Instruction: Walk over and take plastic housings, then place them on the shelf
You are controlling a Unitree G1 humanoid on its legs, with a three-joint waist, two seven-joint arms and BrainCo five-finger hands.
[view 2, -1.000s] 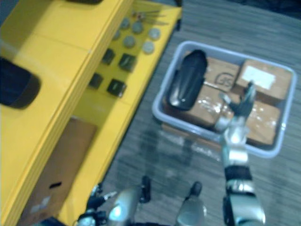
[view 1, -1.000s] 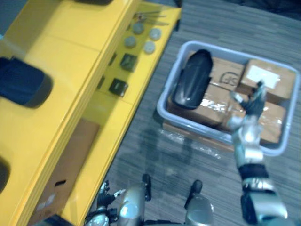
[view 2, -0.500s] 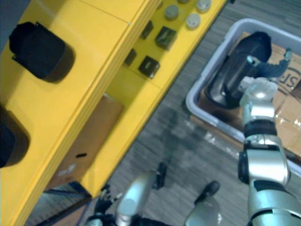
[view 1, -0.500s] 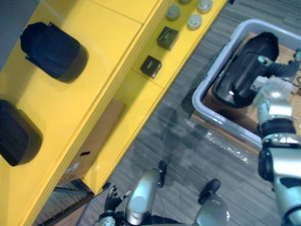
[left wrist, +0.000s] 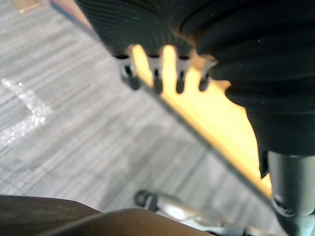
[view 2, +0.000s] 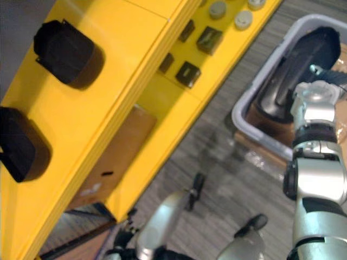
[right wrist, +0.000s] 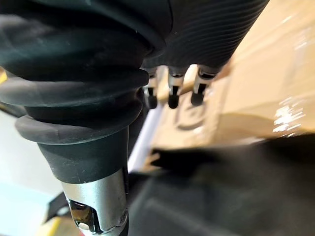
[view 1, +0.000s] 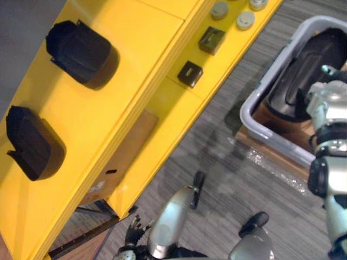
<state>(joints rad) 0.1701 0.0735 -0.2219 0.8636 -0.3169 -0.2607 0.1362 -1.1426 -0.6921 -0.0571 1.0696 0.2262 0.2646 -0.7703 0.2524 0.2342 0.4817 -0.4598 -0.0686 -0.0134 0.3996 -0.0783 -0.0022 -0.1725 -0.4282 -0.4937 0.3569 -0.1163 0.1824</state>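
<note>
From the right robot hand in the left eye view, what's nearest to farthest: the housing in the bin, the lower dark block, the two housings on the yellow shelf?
1. Housing in the bin, at the right robot hand.
2. Lower dark block, on the yellow ledge, middle.
3. Top-left shelf housing.
4. Far-left shelf housing, farthest.
</note>
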